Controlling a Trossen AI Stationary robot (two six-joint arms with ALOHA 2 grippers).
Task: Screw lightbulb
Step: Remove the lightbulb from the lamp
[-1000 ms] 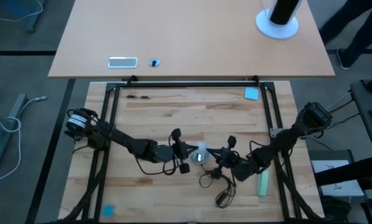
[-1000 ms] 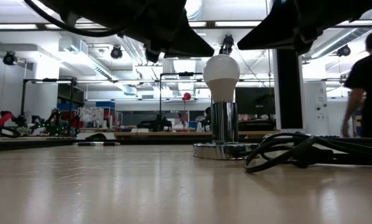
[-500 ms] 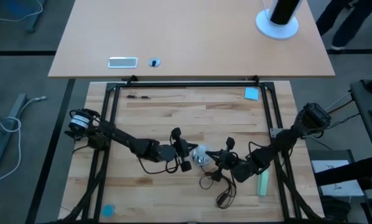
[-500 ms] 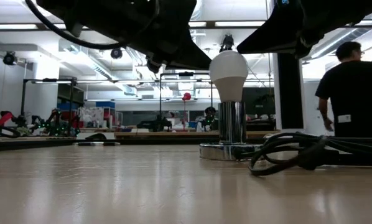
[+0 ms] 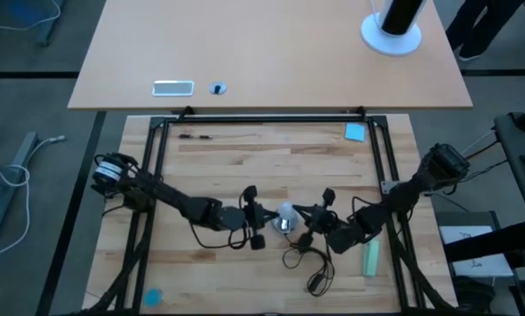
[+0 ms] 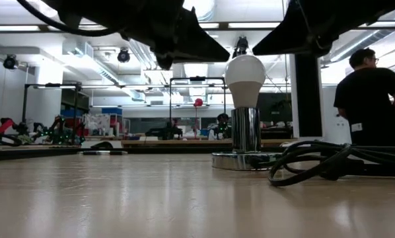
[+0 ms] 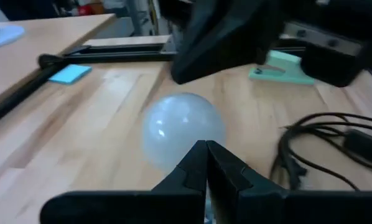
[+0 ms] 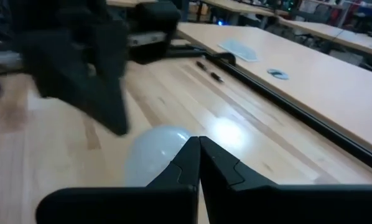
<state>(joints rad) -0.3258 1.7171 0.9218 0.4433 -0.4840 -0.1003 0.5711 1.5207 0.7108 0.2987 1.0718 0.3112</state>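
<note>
**Bulb upright on the worktop**

On the wooden worktop (image 5: pixel 219 167) a black cord (image 6: pixel 316 165) coils nearest. Just behind, the lightbulb (image 6: pixel 245 78) stands in its socket (image 6: pixel 245 158). Left gripper (image 5: pixel 259 217) and right gripper (image 5: pixel 310 219) flank it, jaws closed, empty. A person (image 6: pixel 369 99) stands beyond.

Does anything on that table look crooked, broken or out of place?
Nothing stands out. The lightbulb stands upright in its socket, the black cord lies loosely coiled beside it, and both shut grippers, left and right, flank it.
</note>
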